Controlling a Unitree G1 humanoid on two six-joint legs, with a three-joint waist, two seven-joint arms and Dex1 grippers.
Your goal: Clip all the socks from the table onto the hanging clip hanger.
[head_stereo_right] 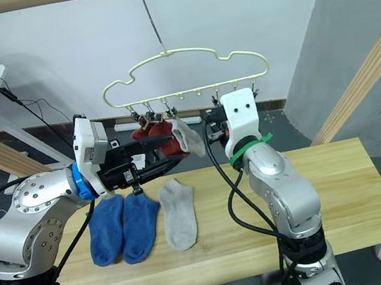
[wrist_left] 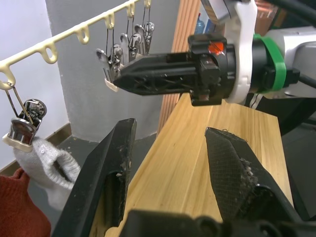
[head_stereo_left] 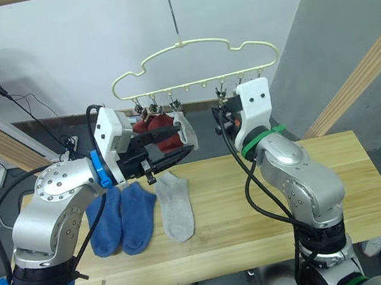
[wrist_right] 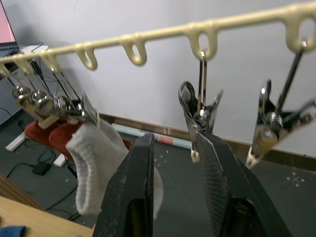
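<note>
My left gripper (wrist_left: 170,173) released, textured black pads. Right gripper (wrist_right: 175,163) released beneath wavy cream wire clip hanger (head_stereo_left: 192,60). Knit socks (head_stereo_left: 140,214) lie flat on the plank bench (head_stereo_left: 340,184); right half bare.

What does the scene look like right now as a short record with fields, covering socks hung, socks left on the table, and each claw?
hung on clip hanger: two rust red socks, one light grey sock
on table: two blue socks, one light grey sock
left claw: open, empty, raised beside the hung socks
right claw: open near an empty metal clip
</note>
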